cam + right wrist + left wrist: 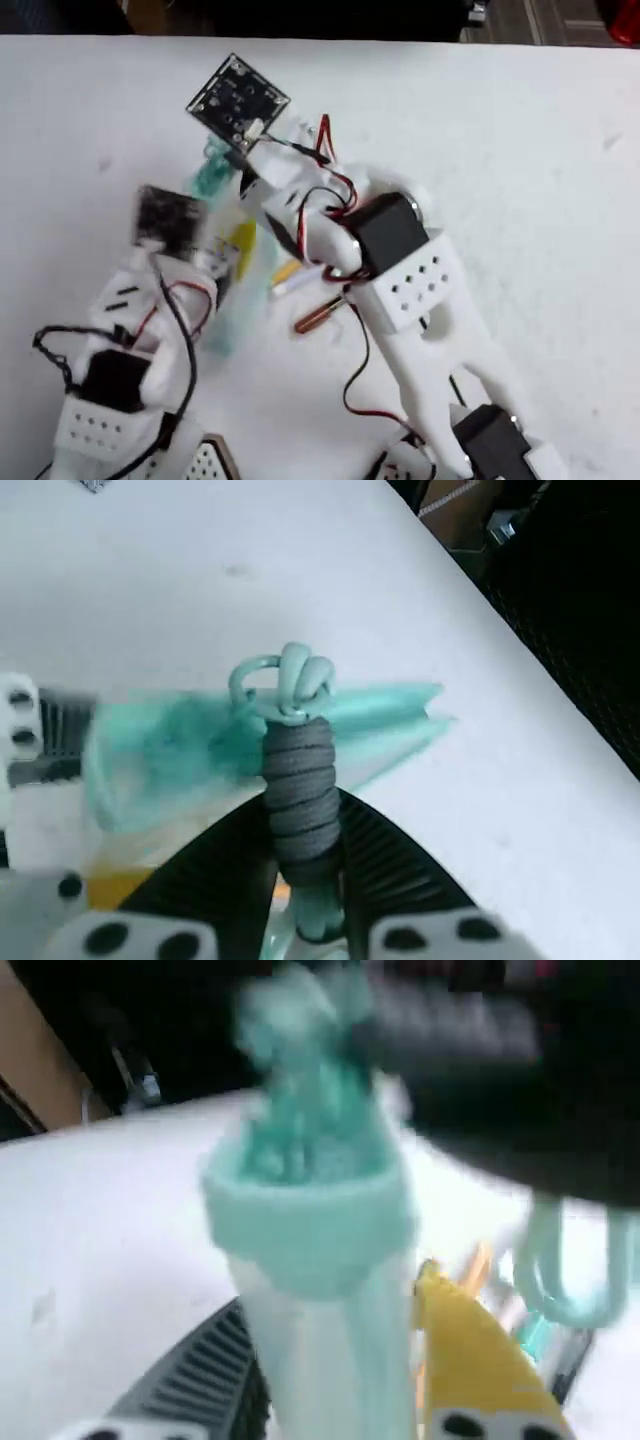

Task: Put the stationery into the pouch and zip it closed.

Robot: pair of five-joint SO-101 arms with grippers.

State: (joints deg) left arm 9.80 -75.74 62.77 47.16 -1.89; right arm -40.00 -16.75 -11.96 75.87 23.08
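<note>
Teal see-through pouch (pixel 228 318) lies on the white table (pixel 520 150), between the two wrists, its long axis running away from the arm bases. Zipper pull (pixel 298 770) (grey wound cord with a teal loop at its tip) sits at the pouch's far end. Right gripper (pixel 305 825) is clenched on that cord, its black ribbed fingers (pixel 395 865) meeting in a V on either side of it. Pouch fabric is bunched just behind.

Left gripper (pixel 330 1305) is grasping the pouch body. A black ribbed finger (pixel 205 1375) is on one side and a yellow finger (pixel 470 1360) on the other, with teal material pressed between them.

Three pens lie loose on the table just beside the pouch, on the right arm's side and outside it. One is a copper-coloured pen (pixel 320 315), the others a yellow-orange pen and a white pen (pixel 288 275). All are partly covered by the right arm. Cannot tell whether the pouch mouth is open or zipped.

In the high view the right arm comes in from the near right and the left arm from the near left.
</note>
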